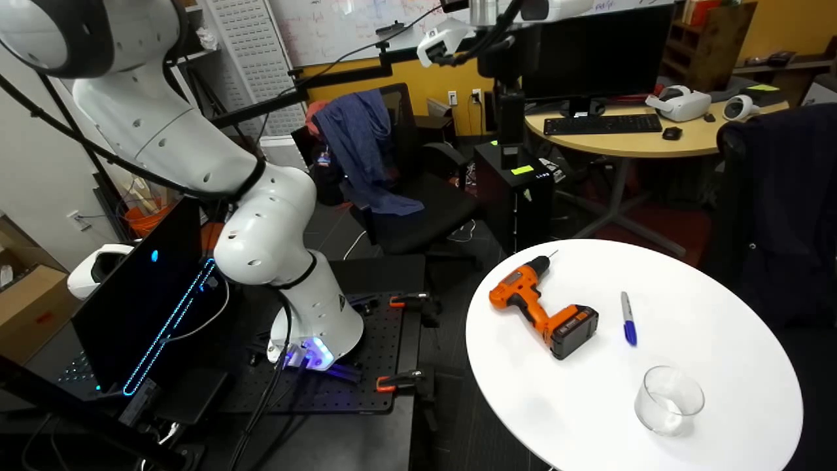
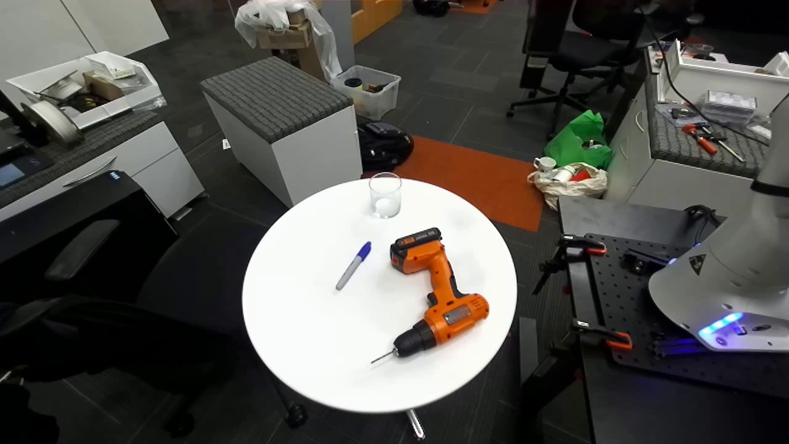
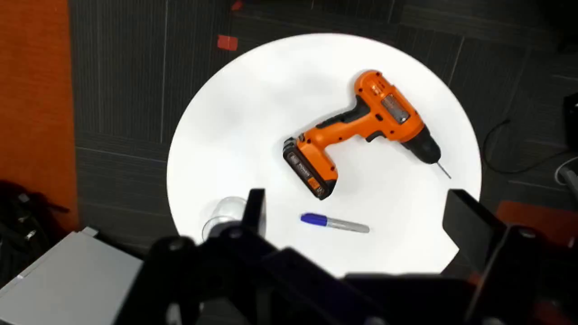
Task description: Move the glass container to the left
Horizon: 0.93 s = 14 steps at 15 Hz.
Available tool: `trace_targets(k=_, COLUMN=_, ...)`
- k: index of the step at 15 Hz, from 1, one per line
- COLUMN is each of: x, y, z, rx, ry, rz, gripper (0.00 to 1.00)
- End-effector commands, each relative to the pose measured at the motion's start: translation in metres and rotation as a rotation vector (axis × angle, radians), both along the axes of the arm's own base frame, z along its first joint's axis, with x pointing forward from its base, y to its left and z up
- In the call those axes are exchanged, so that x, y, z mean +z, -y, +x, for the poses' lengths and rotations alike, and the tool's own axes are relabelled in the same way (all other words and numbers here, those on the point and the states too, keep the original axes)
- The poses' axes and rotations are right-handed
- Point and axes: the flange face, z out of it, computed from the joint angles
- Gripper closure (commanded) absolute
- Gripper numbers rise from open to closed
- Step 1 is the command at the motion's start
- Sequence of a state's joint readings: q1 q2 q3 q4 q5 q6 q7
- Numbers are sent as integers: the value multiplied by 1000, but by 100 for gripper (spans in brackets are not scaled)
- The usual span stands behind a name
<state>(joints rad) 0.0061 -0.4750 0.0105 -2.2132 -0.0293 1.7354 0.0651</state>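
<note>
The glass container is a small clear round cup standing upright on the white round table, in both exterior views (image 1: 668, 400) (image 2: 386, 198). In the wrist view the glass container (image 3: 229, 208) is at the table's lower left, partly hidden behind a gripper finger. My gripper (image 3: 354, 203) is wide open and empty, with the table seen well below between its fingers. In an exterior view the gripper (image 1: 511, 156) hangs side-on, high up, apart from the table and everything on it. It is also in view in the remaining exterior view.
The white round table (image 1: 523, 392) also bears an orange-and-black drill (image 1: 537, 304) and a blue-capped pen (image 1: 628, 318). The drill (image 2: 439, 296) and pen (image 2: 354, 265) lie near the glass. A grey-topped cabinet (image 2: 277, 92) stands beside the table.
</note>
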Motion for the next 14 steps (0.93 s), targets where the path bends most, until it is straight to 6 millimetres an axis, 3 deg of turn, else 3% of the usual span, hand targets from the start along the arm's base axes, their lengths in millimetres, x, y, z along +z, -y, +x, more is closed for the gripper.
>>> trace_targets(k=1, x=-12, y=10, z=33, rx=19, ry=71, rz=-68, gripper=0)
trace_targets(k=6, x=-33, y=35, z=72, rx=-9, ry=172, rz=-131, gripper=0)
trace_targets(k=14, x=-61, y=76, z=110, rx=-52, ry=202, rz=-149, gripper=0)
